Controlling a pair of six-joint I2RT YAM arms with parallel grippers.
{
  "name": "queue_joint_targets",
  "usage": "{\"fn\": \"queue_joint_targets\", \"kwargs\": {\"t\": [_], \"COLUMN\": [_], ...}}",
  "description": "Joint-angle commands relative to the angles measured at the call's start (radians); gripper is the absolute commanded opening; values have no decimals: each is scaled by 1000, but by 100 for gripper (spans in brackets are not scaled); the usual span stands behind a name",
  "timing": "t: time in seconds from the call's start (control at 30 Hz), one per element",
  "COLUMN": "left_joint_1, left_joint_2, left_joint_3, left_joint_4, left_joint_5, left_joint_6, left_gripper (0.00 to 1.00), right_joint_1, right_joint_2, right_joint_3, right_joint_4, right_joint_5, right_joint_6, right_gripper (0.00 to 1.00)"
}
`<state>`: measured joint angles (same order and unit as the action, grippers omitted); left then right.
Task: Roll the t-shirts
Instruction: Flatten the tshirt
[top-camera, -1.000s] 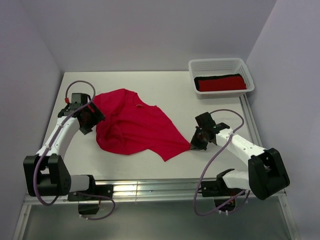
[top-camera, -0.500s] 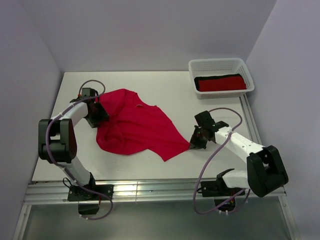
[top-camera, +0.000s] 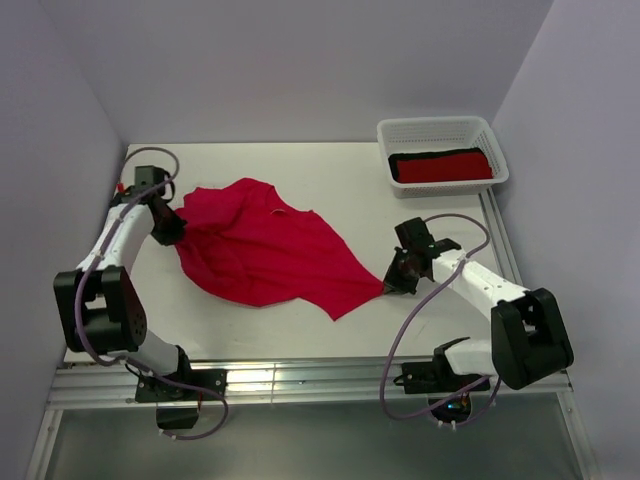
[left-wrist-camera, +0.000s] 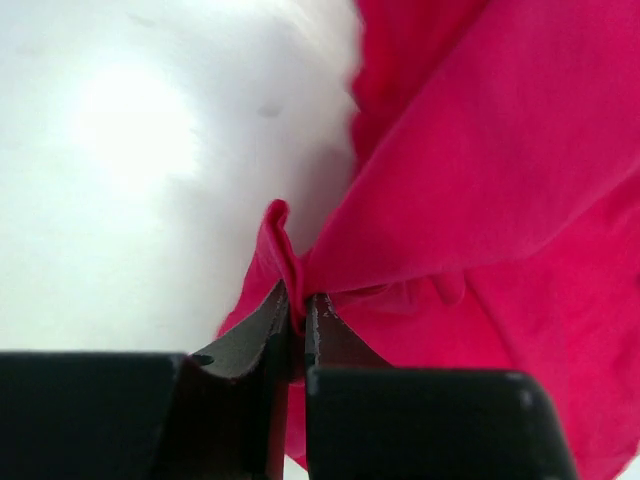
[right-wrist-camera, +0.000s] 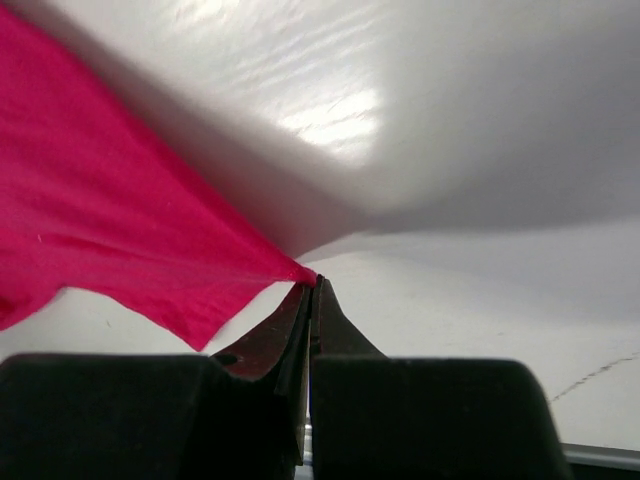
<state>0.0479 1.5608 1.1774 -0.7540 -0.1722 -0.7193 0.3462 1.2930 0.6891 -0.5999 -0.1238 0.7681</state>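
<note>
The left hand (top-camera: 167, 228) sits at the left edge of the crimson t-shirt (top-camera: 265, 255), its jaws closed tight on a gathered fold of the cloth; the wrist view shows the fabric bunched and pinched between the tips. The t-shirt lies wrinkled across the middle of the worktop (top-camera: 330, 175), with creases running between its two held ends. At the t-shirt's right tip, the right hand (top-camera: 391, 283) is shut on the pointed corner, the cloth drawn thin into the jaws. Holding opposite ends like this looks meant to stretch the tee flat, since rumpled cloth would roll badly; the rolling itself seems not yet begun. Well beyond the t-shirt's right side, toward the far corner, a white basket (top-camera: 440, 128) holds a deeper red roll (top-camera: 445, 169) and a black roll (top-camera: 440, 155) pressed together, likely finished ones kept out of the way
</note>
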Motion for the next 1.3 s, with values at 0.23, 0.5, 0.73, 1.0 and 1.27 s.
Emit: {"fn": "queue_joint_targets", "kwargs": {"t": [0.23, 0.5, 0.73, 1.0, 1.27], "left_joint_1": [287, 287, 283, 238, 121], "left_joint_2": [-172, -375, -519, -426, -278], "left_joint_3": [62, -177, -402, -386, -351], "left_joint_4": [-151, -130, 1, 22, 114], "left_joint_5": [112, 199, 401, 409, 393], "left_joint_6": [-35, -49, 29, 26, -29], "left_gripper": [39, 93, 86, 77, 59], "right_joint_1": [-208, -210, -260, -486, -595], "right_joint_2": [-129, -224, -155, -67, -74], "right_joint_3": [95, 170, 145, 214, 181], "right_joint_4": [-64, -136, -72, -61, -41], "right_joint_5": [-19, 49, 88, 122, 145], "right_joint_6": [-6, -6, 0, 22, 13], "right_gripper": [0, 0, 0, 0, 0]}}
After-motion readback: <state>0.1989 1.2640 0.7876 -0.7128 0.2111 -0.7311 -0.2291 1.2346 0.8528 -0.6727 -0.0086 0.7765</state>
